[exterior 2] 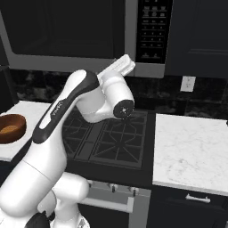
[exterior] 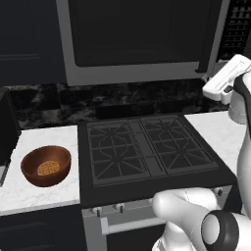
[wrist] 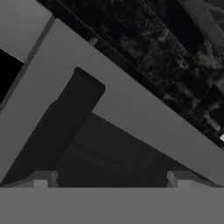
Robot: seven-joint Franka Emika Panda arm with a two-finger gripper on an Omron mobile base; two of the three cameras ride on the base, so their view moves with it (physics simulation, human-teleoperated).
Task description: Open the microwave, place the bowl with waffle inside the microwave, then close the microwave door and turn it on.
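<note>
The microwave (exterior: 142, 73) hangs above the stove, and its door (exterior: 137, 32) of dark glass is shut. My gripper (exterior: 223, 78) hovers in front of the microwave's lower right part, near the foot of the dark handle bar (exterior: 207, 39). In the hand view the gripper (wrist: 112, 181) is open, its fingertips (wrist: 41, 179) spread wide and holding nothing. The handle bar (wrist: 57, 127) runs slantwise ahead of them, nearer the left tip. The reddish-brown bowl (exterior: 46, 165) sits on the white counter left of the stove with the waffle (exterior: 48, 168) inside it. The bowl (exterior 2: 10, 128) also shows in the right base view.
A black gas stove (exterior: 147, 147) with raised grates lies below the microwave. The black button panel (exterior 2: 153, 31) sits right of the door. White marble counter (exterior 2: 191, 151) stretches to the stove's right. A dark speckled backsplash (exterior: 122, 100) runs behind.
</note>
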